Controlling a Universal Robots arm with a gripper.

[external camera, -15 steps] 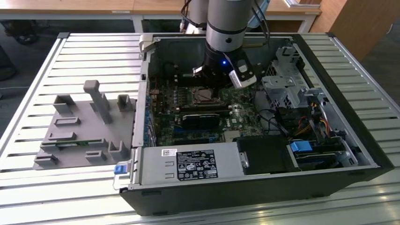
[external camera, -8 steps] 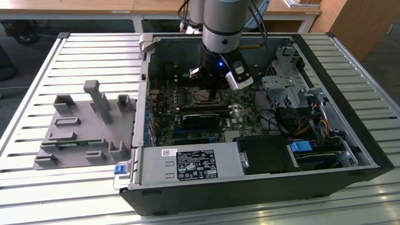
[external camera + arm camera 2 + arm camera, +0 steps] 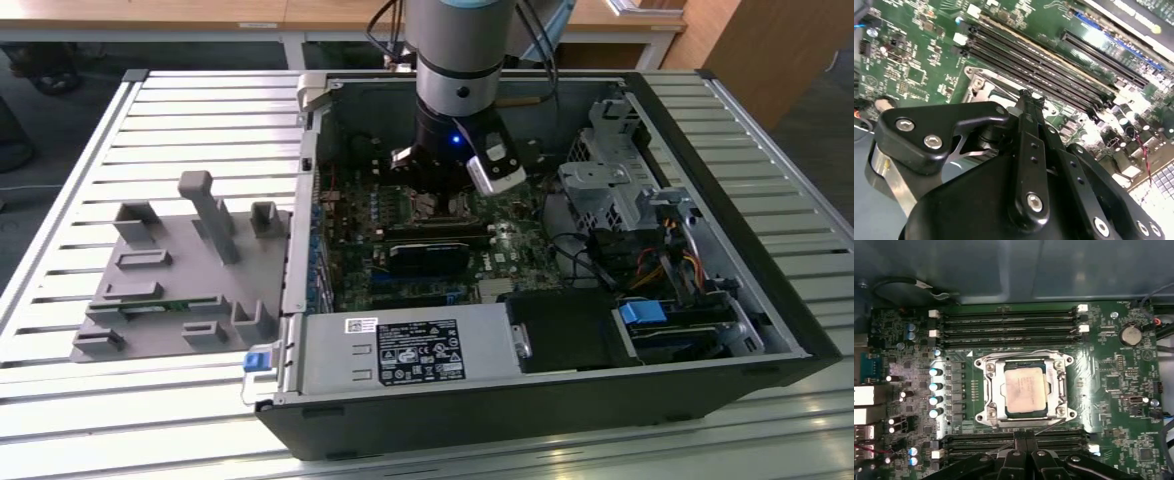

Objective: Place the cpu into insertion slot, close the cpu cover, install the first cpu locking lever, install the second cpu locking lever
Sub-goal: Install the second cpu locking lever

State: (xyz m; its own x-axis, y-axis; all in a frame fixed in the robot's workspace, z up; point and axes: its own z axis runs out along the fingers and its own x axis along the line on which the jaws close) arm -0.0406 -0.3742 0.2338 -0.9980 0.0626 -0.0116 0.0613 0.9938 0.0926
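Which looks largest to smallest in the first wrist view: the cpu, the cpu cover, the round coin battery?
1. The cpu cover, the silvery frame around the chip.
2. The cpu, seated inside that frame.
3. The coin battery, clearly smallest.

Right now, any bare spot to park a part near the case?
Free: slatted table around the grey fixture, at the exterior view's left of the case. Crowded: inside, gripper beside the cpu.

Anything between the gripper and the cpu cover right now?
Nothing visible. In the first wrist view the cpu cover lies flat around the cpu, with the gripper at the frame's edge.
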